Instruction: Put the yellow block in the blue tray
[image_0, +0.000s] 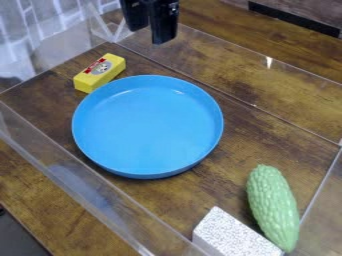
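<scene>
The yellow block (99, 72), with a red-and-white label on top, lies on the wooden table just off the upper-left rim of the blue tray (147, 125). That tray is a large round shallow dish with nothing in it. My gripper (150, 22) hangs at the top of the view, pointing down, above and to the right of the block and beyond the tray's far rim. Its dark fingers (163, 26) stand apart with nothing between them, and it touches neither object.
A green bumpy vegetable (274, 206) lies at the lower right. A white speckled sponge-like block (230, 235) sits beside it at the bottom edge. A low clear plastic wall (80, 190) borders the work area along the front and sides.
</scene>
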